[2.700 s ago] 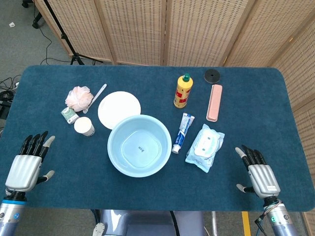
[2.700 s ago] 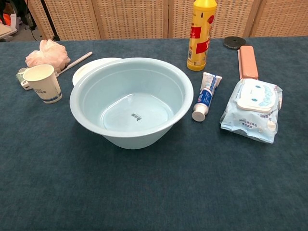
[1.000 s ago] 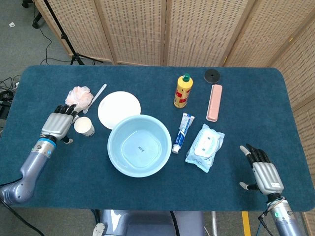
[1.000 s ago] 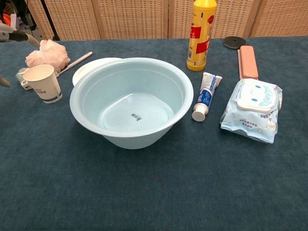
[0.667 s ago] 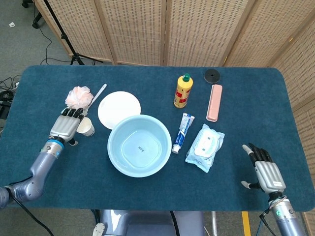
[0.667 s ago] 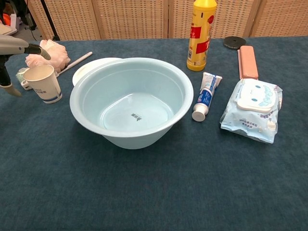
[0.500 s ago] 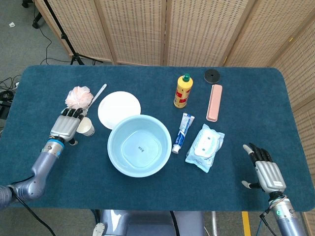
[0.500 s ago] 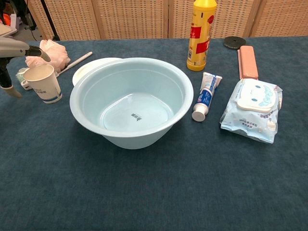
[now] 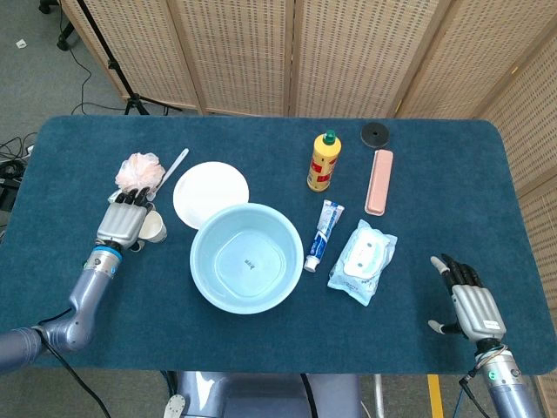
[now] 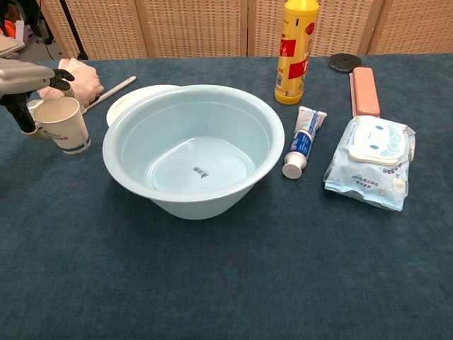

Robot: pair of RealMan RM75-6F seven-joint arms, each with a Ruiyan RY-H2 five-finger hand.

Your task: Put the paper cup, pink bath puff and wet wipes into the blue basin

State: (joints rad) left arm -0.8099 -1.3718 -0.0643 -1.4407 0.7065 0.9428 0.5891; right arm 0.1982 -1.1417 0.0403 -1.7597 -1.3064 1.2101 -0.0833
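- Closing around the paper cup, left hand at its far-left side on the worktop, fingers over the rim, thumb at its near-left side; firm grip not yet certain.
- Standing upright left of the blue basin, beside the pink puff.
- Likely light, thin-walled, easily crushed: best held mid-wall with gentle pressure.
- Resting near the front edge, right hand empty, fingers spread.
- Lying right of the basin, wet wipes: soft, floppy.

Paper cup left of basin; wet wipes right; bath puff behind cup.
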